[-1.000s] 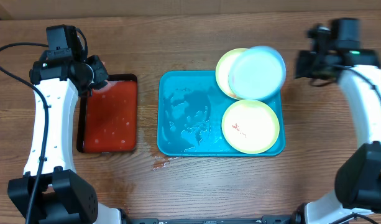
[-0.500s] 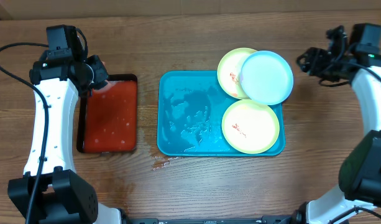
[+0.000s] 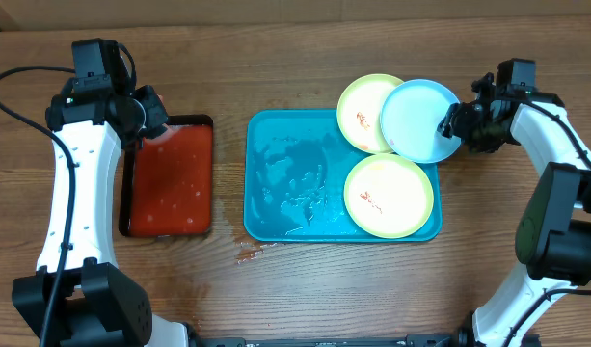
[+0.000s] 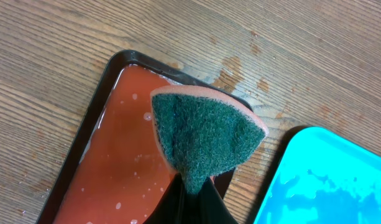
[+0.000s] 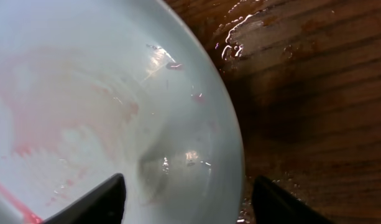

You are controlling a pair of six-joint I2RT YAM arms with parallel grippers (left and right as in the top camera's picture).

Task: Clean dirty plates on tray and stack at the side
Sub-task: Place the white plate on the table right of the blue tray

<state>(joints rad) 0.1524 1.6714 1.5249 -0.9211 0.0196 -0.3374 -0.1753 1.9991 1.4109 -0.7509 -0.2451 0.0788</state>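
Note:
A pale blue plate [image 3: 417,120] lies tilted over a yellow-green plate [image 3: 361,108] and the upper right corner of the turquoise tray [image 3: 295,173]. My right gripper [image 3: 456,125] stands open at its right rim. In the right wrist view that plate [image 5: 97,106] shows pink smears. Its rim runs between my right gripper's [image 5: 187,208] spread fingers, which are not touching it. A second yellow-green plate [image 3: 389,196] with a red smear lies in the tray. My left gripper [image 3: 148,114] is shut on a green and orange sponge [image 4: 206,134], pinched at its lower tip in the gripper [image 4: 193,190].
A black tray [image 3: 170,183] of red liquid lies left of the turquoise tray, under the sponge. The turquoise tray's left half is wet. Small red splashes [image 3: 252,253] mark the table below it. The wood [image 5: 289,37] beside the blue plate is wet.
My right gripper has opened around the rim of the blue plate, which has shifted slightly right. The gripper came down to the rim. The left arm is still.

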